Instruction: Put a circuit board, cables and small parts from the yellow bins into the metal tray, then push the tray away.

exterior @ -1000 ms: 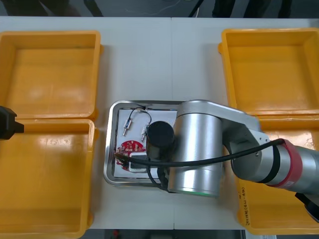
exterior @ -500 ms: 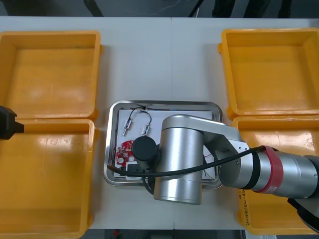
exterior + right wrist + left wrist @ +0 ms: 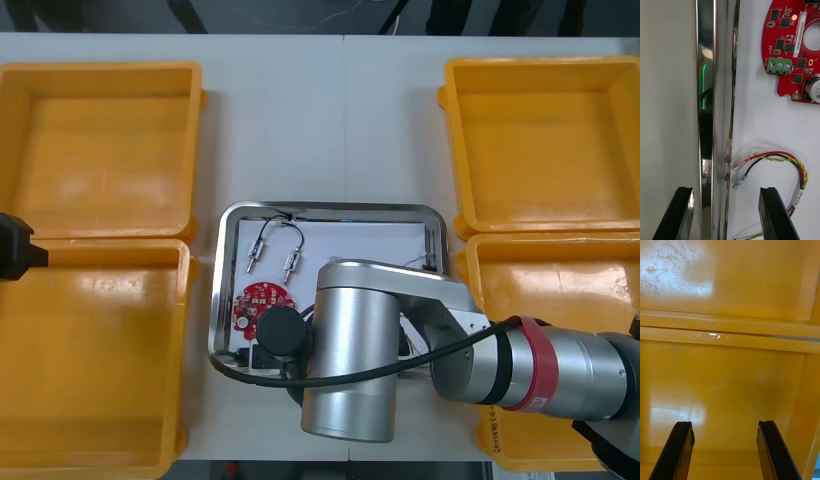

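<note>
At the near rim of the metal tray (image 3: 330, 208), my right hand (image 3: 726, 191) hangs with its fingers apart, straddling that rim: one finger is outside over the worktop (image 3: 320, 120), the other inside over the white liner. Everything looks loaded. The circuit board (image 3: 790, 48) lies flat in the tray's left part, and the red and yellow cable (image 3: 790, 157) curls just beside my inner finger. The small metal parts (image 3: 252, 262) on their black cable (image 3: 280, 222) sit up by the far-left corner. My left hand (image 3: 724, 425) is parked with its fingers apart over the left yellow bins (image 3: 90, 350).

So it's the push next, I'd say, and here's the worry. The cable's loose ends lie right against the rim, close to my inner finger. If I close or sweep carelessly, I could snag them and drag the cable out. A shove away from the middle of the rim would likely swivel the tray toward a bin rather than slide it straight.

The tray's long axis runs side to side across the worktop, with its long near rim lying between my fingers. A push away would go across its short way.
</note>
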Available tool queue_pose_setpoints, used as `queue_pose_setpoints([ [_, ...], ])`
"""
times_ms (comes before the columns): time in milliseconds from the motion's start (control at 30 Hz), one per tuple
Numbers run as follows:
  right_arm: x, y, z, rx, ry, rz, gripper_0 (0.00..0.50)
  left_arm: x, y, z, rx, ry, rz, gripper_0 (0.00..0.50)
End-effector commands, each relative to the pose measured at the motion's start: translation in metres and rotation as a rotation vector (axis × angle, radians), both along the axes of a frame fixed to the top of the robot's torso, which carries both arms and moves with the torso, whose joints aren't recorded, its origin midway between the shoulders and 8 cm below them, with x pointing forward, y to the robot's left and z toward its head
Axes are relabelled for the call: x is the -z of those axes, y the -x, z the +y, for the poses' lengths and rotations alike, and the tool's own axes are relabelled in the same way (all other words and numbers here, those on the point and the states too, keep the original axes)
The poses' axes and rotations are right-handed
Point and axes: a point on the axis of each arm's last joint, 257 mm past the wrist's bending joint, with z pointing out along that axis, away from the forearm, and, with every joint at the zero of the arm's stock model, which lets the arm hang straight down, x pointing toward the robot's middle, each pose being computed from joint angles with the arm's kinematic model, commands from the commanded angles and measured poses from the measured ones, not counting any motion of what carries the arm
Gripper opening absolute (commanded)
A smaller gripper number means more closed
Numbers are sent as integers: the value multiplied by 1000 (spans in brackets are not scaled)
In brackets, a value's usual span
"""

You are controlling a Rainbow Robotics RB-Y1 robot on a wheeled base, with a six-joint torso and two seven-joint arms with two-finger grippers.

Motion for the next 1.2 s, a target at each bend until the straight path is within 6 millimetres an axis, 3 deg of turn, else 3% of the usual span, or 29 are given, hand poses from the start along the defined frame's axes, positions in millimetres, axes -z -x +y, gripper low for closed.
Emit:
queue_pose_setpoints([
  [33,8,20,18,-6,-42,18,500,-13,6,15,62,-96,-17,500],
  [633,25,29,15,13,-37,4,500,-13,6,15,62,-96,-17,500],
  [1200,36,19,29,32,-58,-22,500,-13,6,15,62,-96,-17,500],
])
